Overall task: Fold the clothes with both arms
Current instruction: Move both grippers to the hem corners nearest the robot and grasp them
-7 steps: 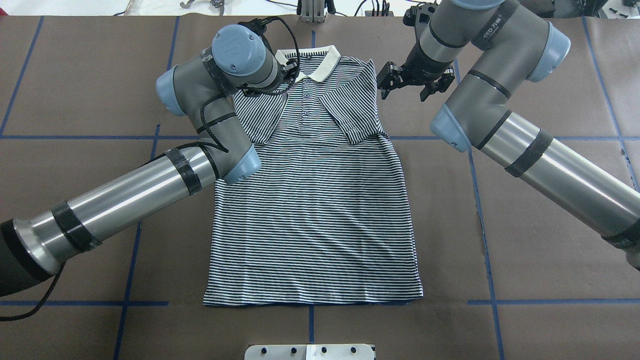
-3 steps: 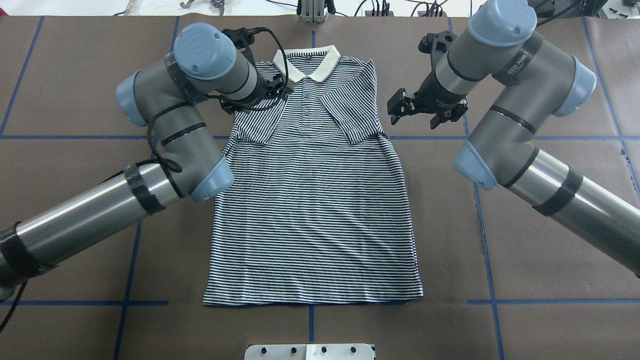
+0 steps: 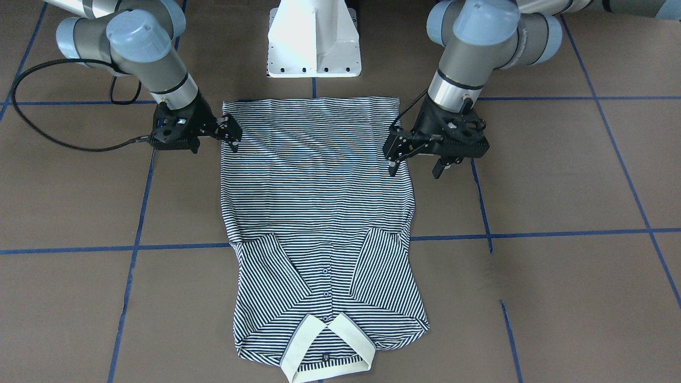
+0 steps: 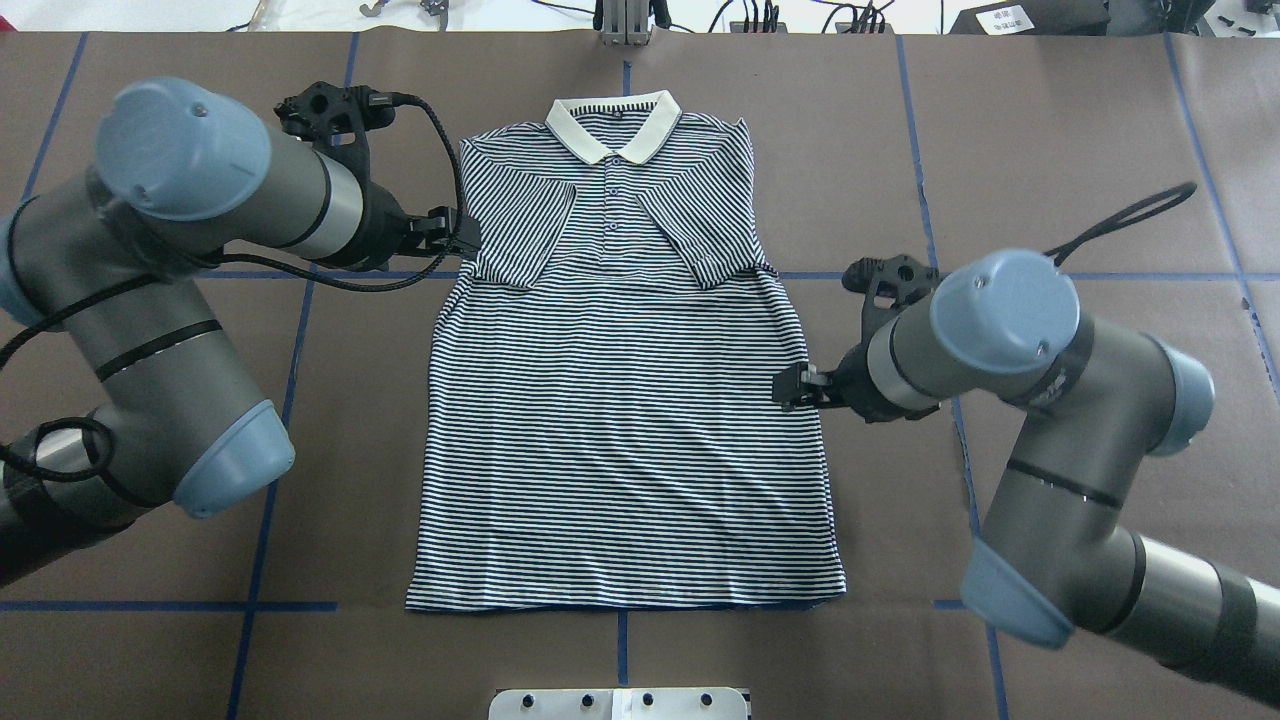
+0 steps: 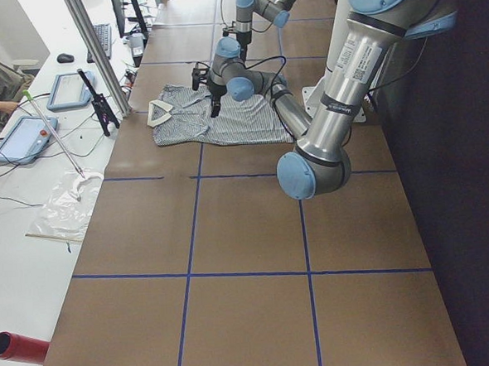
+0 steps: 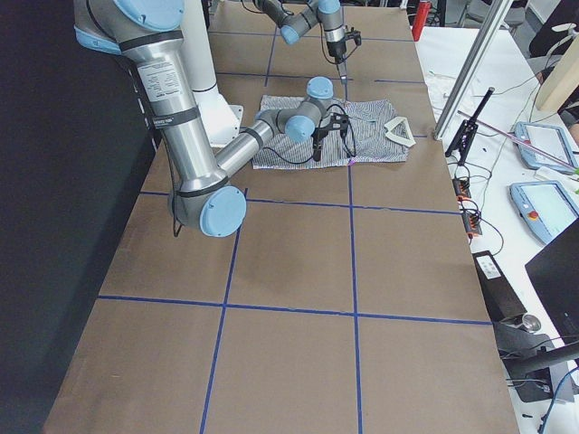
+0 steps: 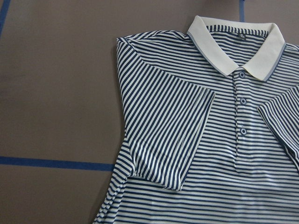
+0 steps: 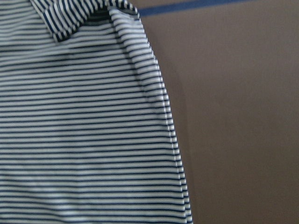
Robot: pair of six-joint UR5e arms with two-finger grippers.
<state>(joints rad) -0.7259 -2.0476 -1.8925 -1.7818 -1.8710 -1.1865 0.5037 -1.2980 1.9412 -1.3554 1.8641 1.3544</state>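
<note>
The striped polo shirt lies flat and face up, with its cream collar at the far side and both sleeves folded in over the chest. My left gripper is open and empty, high at the shirt's left edge beside the folded sleeve. Its wrist view shows the collar, the buttons and that sleeve. My right gripper is open and empty at the shirt's right edge, mid-body. Its wrist view shows that edge. The front-facing view shows both grippers open beside the side edges, the left and the right.
The brown table cover is marked with blue tape lines. The white pedestal base stands behind the hem. A metal plate sits at the near edge. A black cable loops from the right arm. Tablets lie on the side table.
Both arms moved back from the collar end. The left gripper moved from over the left shoulder to outside the left sleeve. The right gripper moved from beside the right shoulder to mid-body.
</note>
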